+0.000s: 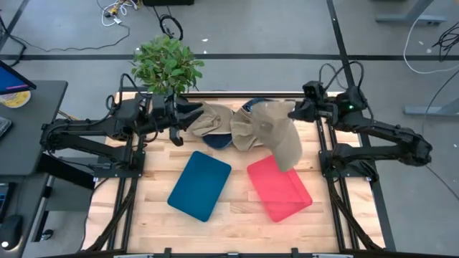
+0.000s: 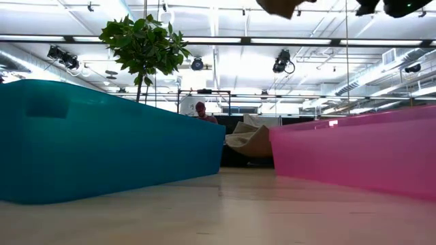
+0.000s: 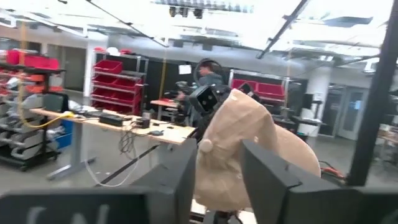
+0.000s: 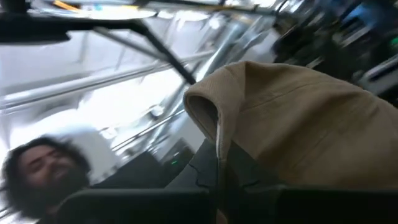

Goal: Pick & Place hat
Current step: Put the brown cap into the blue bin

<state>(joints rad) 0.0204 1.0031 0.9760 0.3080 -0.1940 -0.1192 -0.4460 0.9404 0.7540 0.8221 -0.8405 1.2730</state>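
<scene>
A tan hat (image 1: 276, 136) hangs lifted above the far middle of the table, over the pink bin's far end; my right gripper (image 1: 295, 113) is shut on it. In the low view only its lower part (image 2: 283, 5) shows, at the top edge. More hats, tan (image 1: 211, 120) and blue (image 1: 215, 140), lie in a pile on the table's far side. My left gripper (image 1: 185, 117) hovers open at the pile's left edge and touches nothing I can see. Its wrist view looks past its spread fingers (image 3: 214, 180) at the lifted hat (image 3: 249, 149). My right gripper (image 4: 221, 168) pinches a folded edge of the tan hat (image 4: 217, 134) between its two fingers, coming level from the table's right side. The hat is lifted clear of the table and droops slack below and to the left of the fingers.
A blue bin (image 1: 199, 185) sits left of centre and a pink bin (image 1: 280, 188) right of centre, with bare wood between them and along the near edge. A potted plant (image 1: 166, 64) stands at the far left edge. A person (image 2: 201, 111) is in the room beyond.
</scene>
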